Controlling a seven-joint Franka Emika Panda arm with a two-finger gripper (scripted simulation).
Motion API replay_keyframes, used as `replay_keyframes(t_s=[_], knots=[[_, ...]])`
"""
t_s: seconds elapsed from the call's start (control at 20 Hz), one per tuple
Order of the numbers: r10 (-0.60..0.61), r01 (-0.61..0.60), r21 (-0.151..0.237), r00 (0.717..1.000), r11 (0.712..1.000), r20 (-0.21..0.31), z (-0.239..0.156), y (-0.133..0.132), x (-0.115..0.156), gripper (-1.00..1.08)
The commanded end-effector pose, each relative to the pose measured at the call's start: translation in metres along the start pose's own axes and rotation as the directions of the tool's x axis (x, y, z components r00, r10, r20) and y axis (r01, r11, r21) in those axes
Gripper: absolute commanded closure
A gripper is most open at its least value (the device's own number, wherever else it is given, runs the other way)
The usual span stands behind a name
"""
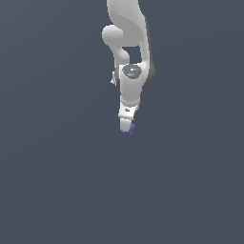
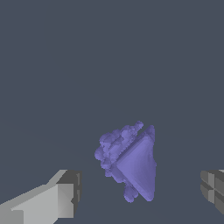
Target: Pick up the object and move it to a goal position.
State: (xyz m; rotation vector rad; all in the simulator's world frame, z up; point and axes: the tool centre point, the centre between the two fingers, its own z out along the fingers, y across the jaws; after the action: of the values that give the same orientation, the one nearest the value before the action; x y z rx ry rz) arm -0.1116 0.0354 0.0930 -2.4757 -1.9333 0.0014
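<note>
The object (image 2: 131, 164) is a small purple-blue lumpy thing with one flat triangular face. In the wrist view it lies between my two fingers (image 2: 61, 197), with clear gaps on both sides. My gripper (image 2: 140, 192) is open and touches nothing. In the exterior view the white arm points down and the gripper (image 1: 127, 127) is right over the object (image 1: 129, 130), which peeks out as a tiny blue speck at the fingertips. Most of the object is hidden by the gripper in that view.
A plain dark grey-blue surface (image 1: 57, 181) fills both views. Nothing else shows on it.
</note>
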Motion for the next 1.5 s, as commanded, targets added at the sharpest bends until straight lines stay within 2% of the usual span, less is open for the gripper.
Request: replay_keyframes(t_s=[0.0, 0.45, 0.95, 1.25, 1.3, 1.45], knots=[[-0.028, 0.028, -0.001, 1.0, 1.0, 0.0, 0.001, -0.002, 0.0, -0.92], [-0.043, 0.043, -0.001, 0.999, 0.999, 0.0, 0.004, -0.004, 0.0, -0.92], [-0.047, 0.047, 0.0, 0.999, 0.999, -0.001, 0.042, -0.005, 0.0, -0.92], [-0.048, 0.048, -0.001, 0.999, 0.999, 0.0, 0.052, -0.005, 0.0, -0.92], [-0.048, 0.048, -0.001, 0.999, 0.999, 0.0, 0.052, -0.005, 0.0, 1.08], [-0.048, 0.048, -0.001, 0.999, 0.999, 0.0, 0.052, -0.005, 0.0, 1.08]])
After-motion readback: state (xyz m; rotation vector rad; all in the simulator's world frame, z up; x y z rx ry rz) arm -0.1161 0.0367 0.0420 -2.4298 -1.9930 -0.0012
